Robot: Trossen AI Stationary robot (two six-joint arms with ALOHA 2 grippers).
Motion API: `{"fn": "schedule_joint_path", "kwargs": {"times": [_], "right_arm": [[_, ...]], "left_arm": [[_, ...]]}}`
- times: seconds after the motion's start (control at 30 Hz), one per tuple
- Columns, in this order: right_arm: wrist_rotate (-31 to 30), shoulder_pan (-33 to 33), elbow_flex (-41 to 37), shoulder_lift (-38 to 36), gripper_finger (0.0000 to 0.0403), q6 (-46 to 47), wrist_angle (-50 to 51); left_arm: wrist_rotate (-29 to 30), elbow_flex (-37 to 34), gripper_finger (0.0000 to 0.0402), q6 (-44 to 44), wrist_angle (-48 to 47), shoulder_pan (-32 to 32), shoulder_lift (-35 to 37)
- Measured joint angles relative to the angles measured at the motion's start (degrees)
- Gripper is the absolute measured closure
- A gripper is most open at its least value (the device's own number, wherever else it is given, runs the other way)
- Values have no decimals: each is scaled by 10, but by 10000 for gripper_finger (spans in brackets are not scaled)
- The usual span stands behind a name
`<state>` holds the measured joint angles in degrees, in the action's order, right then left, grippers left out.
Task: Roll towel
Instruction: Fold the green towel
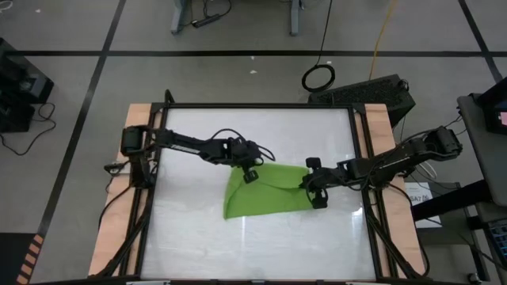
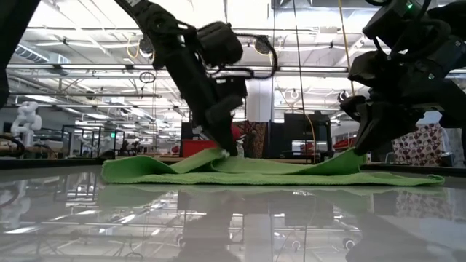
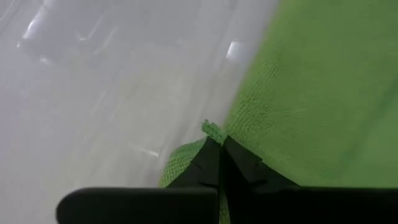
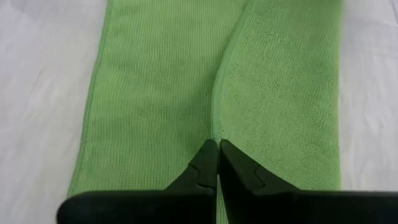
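The lime-green towel (image 1: 265, 192) lies on the white table, partly folded over itself, its far strip turned back toward the near side. It also shows in the low view (image 2: 269, 171). My left gripper (image 1: 250, 174) is shut on the towel's far left corner. My right gripper (image 1: 310, 188) is shut on the towel's right end. Both hold the folded-over edge just above the lower layer. My left gripper pinches a corner of the towel's hemmed edge (image 3: 213, 132) between its two fingers, coming slanting down from the table's left. The corner is lifted a little (image 2: 218, 154); the cloth below lies on the table. My right gripper pinches the hemmed edge (image 4: 215, 134) of the folded-over layer between its two fingers, coming slanting down from the table's right. The edge is raised a little (image 2: 353, 156), and the layer under it lies flat on the table.
The white table top (image 1: 198, 229) has a dark frame (image 1: 364, 158) and wooden side boards (image 1: 135, 119). Bare table lies near and far of the towel. Beyond the table is a workshop floor with cables and a dark case (image 1: 372, 91).
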<state>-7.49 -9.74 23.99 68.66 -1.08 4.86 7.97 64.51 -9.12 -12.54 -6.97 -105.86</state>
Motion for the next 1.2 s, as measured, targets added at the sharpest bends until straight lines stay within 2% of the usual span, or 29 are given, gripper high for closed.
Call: {"fn": "schedule_joint_path", "kwargs": {"times": [0.27, 0.47, 0.6, 0.77, 0.87, 0.97, 1.2], "right_arm": [[-1, 0, 0, -37, 403, -5, 2], [0, -1, 0, -135, 403, -4, 17], [3, -4, 32, -215, 403, -2, 77], [-3, -21, 96, -293, 403, -11, 148], [-41, -24, 137, -317, 403, -18, 209], [-87, -22, 164, -327, 403, -29, 257], [-130, 5, 176, -324, 403, -52, 311]], "left_arm": [[-13, 0, 398, 32, -57, 24, 100], [-13, 0, 399, 48, -131, 57, 184], [-10, 1, 399, 56, -171, 89, 241], [56, 1, 399, 56, -232, 126, 298], [107, -1, 400, 66, -258, 139, 317], [118, -7, 400, 71, -267, 139, 318], [147, -17, 400, 106, -277, 119, 310]]}}
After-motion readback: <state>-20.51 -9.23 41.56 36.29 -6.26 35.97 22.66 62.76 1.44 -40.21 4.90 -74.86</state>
